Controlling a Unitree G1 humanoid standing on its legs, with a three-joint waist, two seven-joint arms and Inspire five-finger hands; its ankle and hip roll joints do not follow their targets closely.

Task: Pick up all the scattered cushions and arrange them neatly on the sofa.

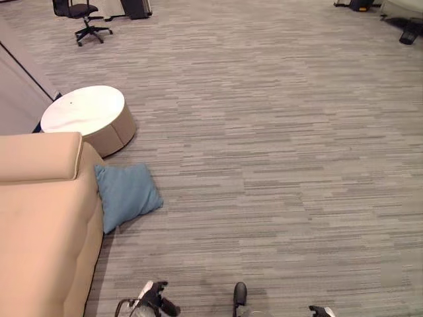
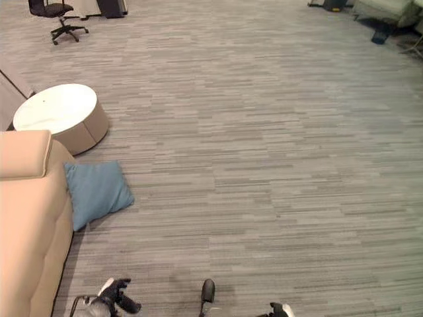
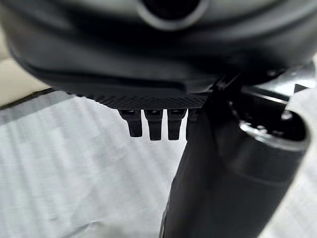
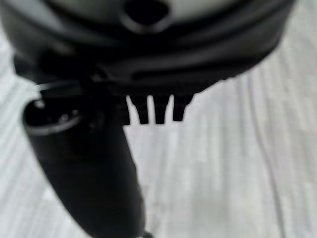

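cushion (image 1: pixel 126 193) lies on the floor against the sofa (image 1: pixel 39 224), ahead of the left hand (image 1: pixel 156 298), whose fingers hang relaxed.

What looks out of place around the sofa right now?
A blue cushion lies on the carpet, leaning against the beige sofa beside the round white table, instead of on the seat. Nothing else stands out.
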